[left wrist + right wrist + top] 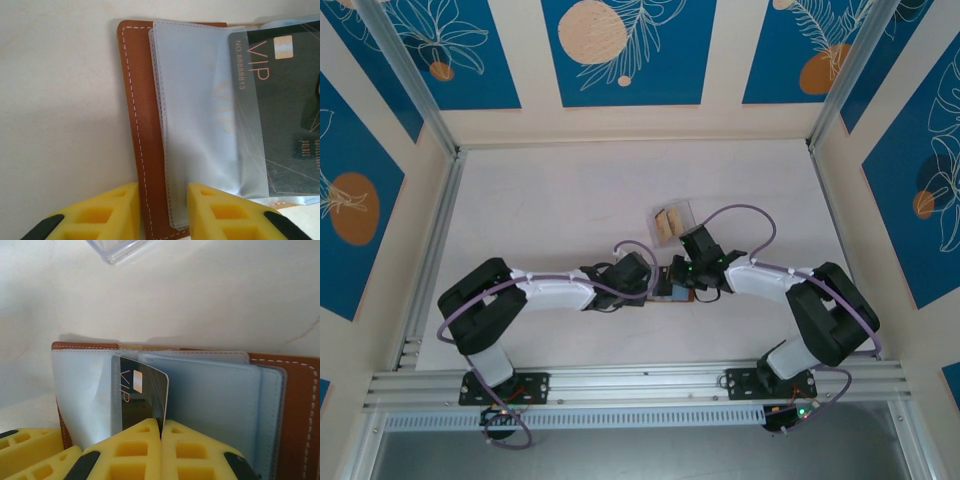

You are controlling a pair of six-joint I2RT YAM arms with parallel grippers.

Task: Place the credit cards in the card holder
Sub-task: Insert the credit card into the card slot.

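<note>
Credit card: dark grey, with "VIP" in pale letters and a small pale chip. Its far end is slid in among the see-through pockets of the open card holder. Its near end is hidden behind the right gripper's yellow pads.
Card holder: reddish-brown with pale stitching along the rim. It lies open and flat near the middle of the table, where the two arms meet.
Pockets: several clear, bluish plastic sleeves fanned over the brown cover. One overlaps part of the dark card.
Right gripper: the two yellow pads are pressed together with no gap between them. They are closed on the near edge of the dark card, which slants off to the left from the seam between them.
Left gripper: the jaws are partly apart and straddle the stitched outer edge of the card holder. One pad is at the cover's rim and the other is over the sleeves. I cannot tell whether they press down or only hover.
Spare cards: a few tan cards lie inside the clear box.
Clear box: a small see-through plastic box just beyond the card holder, on the far side from the arm bases.
Table: a plain white surface, bare around the card holder and the box.
</note>
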